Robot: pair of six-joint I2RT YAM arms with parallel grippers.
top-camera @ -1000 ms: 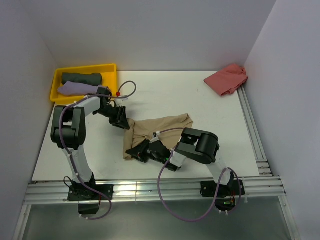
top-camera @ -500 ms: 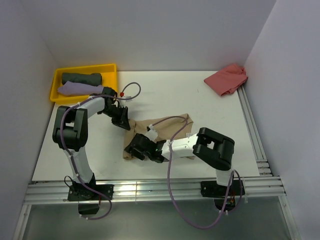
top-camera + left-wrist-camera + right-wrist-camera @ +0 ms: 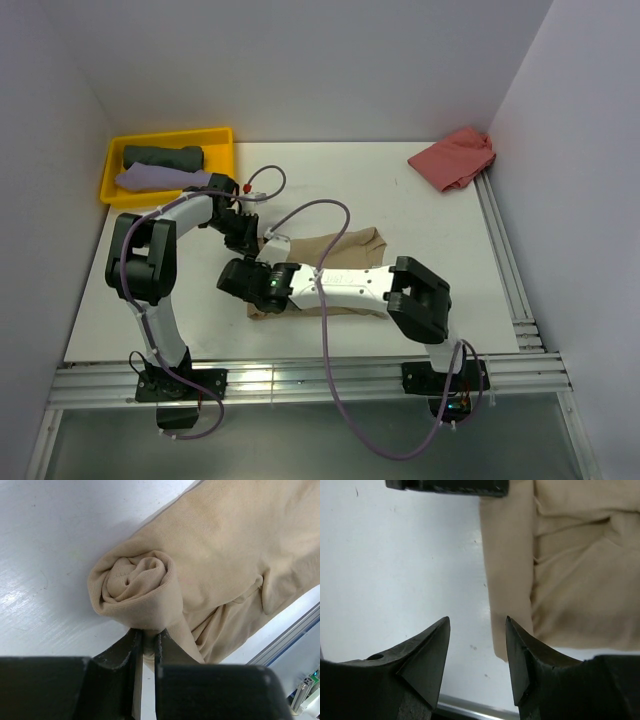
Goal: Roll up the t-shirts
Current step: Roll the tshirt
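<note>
A large tan t-shirt point(image 3: 362, 246) lies crumpled mid-table, its left end wound into a small roll point(image 3: 134, 582). My left gripper point(image 3: 250, 241) point(image 3: 148, 639) is shut on a fold of tan cloth just under that roll. My right arm stretches across the shirt, and its gripper point(image 3: 230, 283) point(image 3: 477, 626) hangs open over bare table just left of the shirt's edge point(image 3: 507, 570), nothing between its fingers. A salmon-red t-shirt point(image 3: 454, 158) lies bunched at the far right corner. A dark grey-green rolled t-shirt point(image 3: 163, 157) and a lilac one point(image 3: 148, 179) sit in the tray.
The yellow plastic tray point(image 3: 223, 143) stands at the far left corner. Aluminium rails run along the table's front edge point(image 3: 300, 378) and right side point(image 3: 504, 262). White walls close in the left, back and right. A purple cable point(image 3: 322, 207) arches over the shirt.
My left gripper has shut on the tan cloth. My right gripper has opened and risen near the shirt's left edge, the arm now lying over the cloth.
</note>
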